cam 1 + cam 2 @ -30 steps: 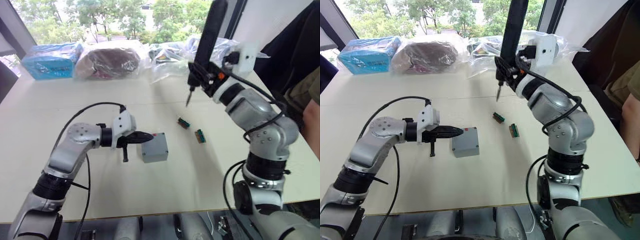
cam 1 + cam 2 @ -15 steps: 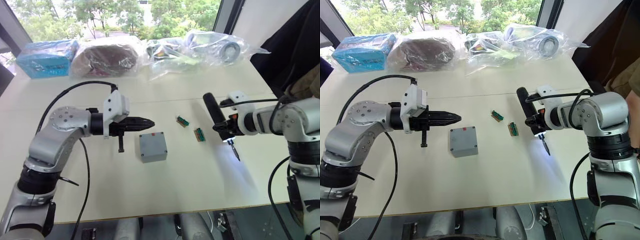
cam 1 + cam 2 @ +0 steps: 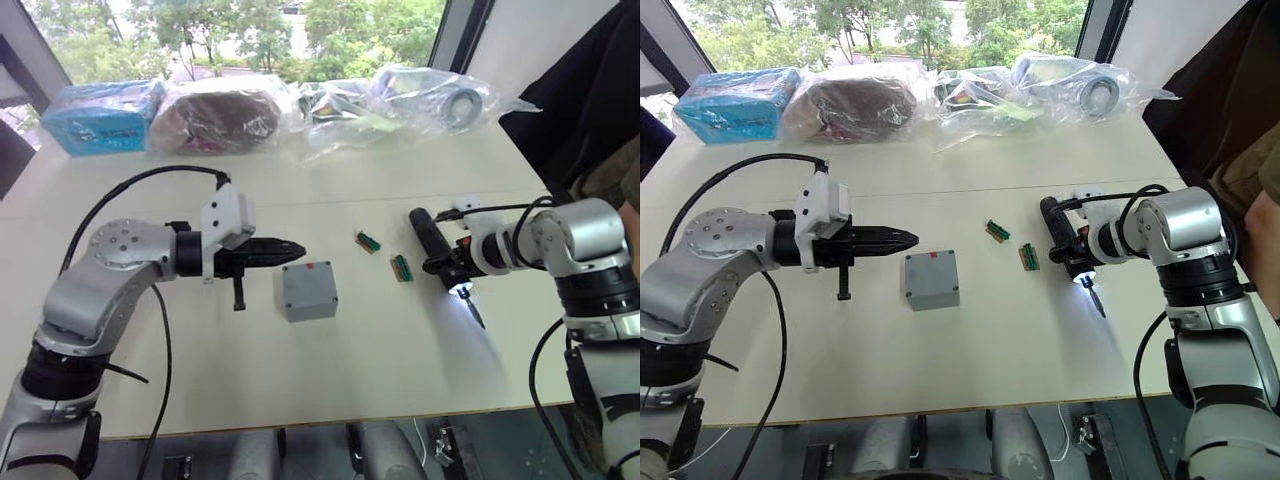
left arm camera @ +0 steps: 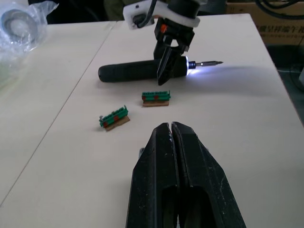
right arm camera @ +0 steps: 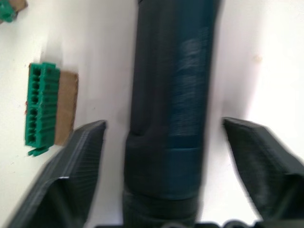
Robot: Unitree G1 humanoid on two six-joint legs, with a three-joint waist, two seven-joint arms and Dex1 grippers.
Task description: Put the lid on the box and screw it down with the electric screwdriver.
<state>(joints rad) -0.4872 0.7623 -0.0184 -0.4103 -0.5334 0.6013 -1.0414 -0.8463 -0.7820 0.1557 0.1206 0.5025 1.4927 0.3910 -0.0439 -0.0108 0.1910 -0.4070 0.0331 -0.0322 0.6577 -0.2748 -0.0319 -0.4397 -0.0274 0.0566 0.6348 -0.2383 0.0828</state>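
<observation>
The biggest change was on the right arm: a second earlier it held the electric screwdriver (image 3: pixel 1067 238) upright high over the table (image 3: pixel 330 370), half a second earlier it had swung it low and level, and now the tool lay flat on the tabletop with its tip light on, bit pointing toward the near edge. The right gripper (image 3: pixel 1076 252) stood over the tool's front end with its fingers (image 5: pixel 78 166) spread wide, one to each side of the barrel and off it, so it looked like a release; the driver was set down, not in use. The left gripper (image 3: pixel 290 247), fingers pressed together and holding nothing, had risen a little by the box (image 3: pixel 308 290) and hovered just beside its far left corner. The grey box sat mid-table with the lid (image 3: pixel 929 266) already on top, red mark showing; whether the screws were in could not be told. Two small green connector blocks (image 3: pixel 369 241) (image 3: pixel 401 267) lay unmoved between box and screwdriver. Likely the screwing step was over or paused.
</observation>
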